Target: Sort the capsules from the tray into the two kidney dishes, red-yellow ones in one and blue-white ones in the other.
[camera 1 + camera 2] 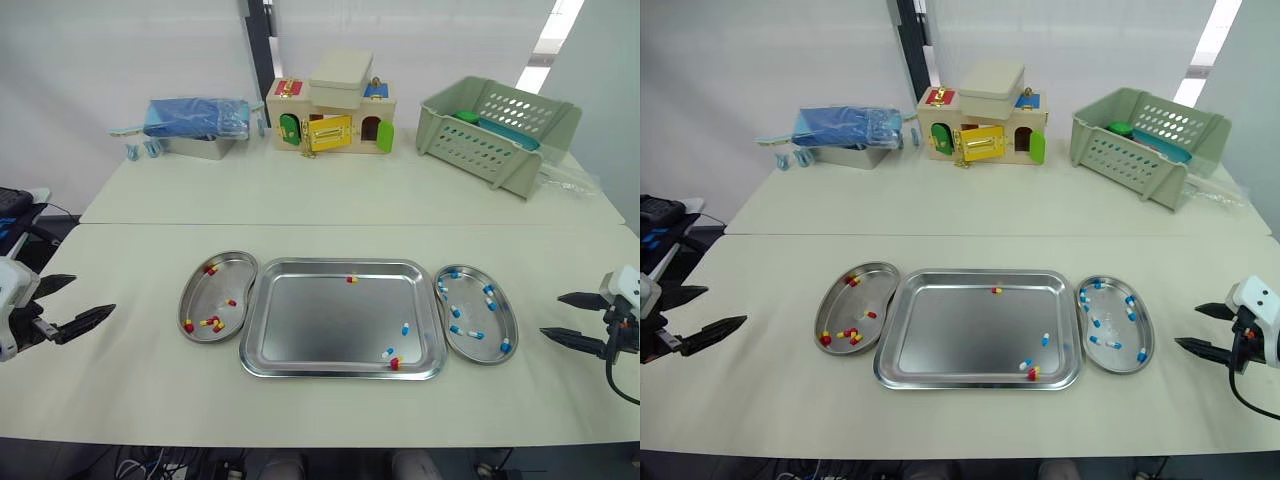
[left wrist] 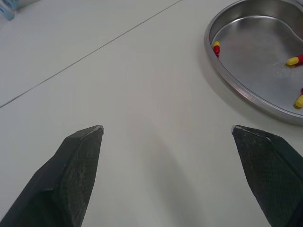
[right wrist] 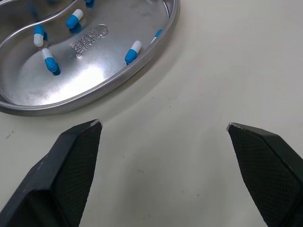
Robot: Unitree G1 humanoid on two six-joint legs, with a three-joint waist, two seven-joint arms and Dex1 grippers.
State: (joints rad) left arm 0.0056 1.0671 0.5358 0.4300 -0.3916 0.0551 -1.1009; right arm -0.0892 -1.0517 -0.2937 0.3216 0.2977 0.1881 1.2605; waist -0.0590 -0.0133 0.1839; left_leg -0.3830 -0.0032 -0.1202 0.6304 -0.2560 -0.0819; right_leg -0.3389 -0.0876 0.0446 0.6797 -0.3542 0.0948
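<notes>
While head cam shows you 4 caps (image 1: 405, 328) left in tray (image 1: 320, 320), wrist cams show both claws spread: L gripper (image 2: 166, 127) near red-yellow dish (image 2: 255, 47), R gripper (image 3: 163, 124) near blue-white dish (image 3: 109, 61).

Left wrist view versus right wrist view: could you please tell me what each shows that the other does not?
Left wrist view: the left gripper, open, near the left kidney dish holding red-yellow capsules, plus a seam in the tabletop. Right wrist view: the right gripper, open, near the right kidney dish holding blue-white capsules. Shared: two spread black fingers over the cream table, with a steel dish ahead.
</notes>
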